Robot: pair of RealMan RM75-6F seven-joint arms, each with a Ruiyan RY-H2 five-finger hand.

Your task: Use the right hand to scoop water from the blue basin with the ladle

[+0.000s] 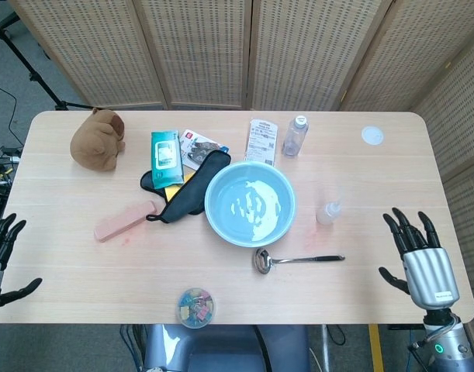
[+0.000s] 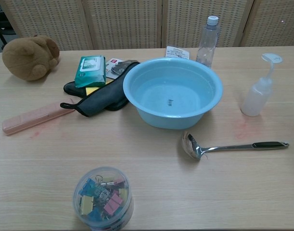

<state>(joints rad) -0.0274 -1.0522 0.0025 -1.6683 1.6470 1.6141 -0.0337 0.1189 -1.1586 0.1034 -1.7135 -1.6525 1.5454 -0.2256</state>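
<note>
My right hand [image 1: 420, 260] hovers fingers-spread, empty, at the table's right edge; ladle [image 1: 297, 259] looks light, rigid, slippery steel, so I'd grip its black handle end.

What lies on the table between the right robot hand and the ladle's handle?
Nothing: in the head view, only bare tabletop separates the right robot hand from the ladle, whose handle end points toward it.

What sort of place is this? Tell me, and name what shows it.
Probably an indoor lab or test room set up for robot trials: woven folding screens wall off the wooden table, a tripod leg stands beside it, and unrelated household props like a plush toy are scattered about.
</note>
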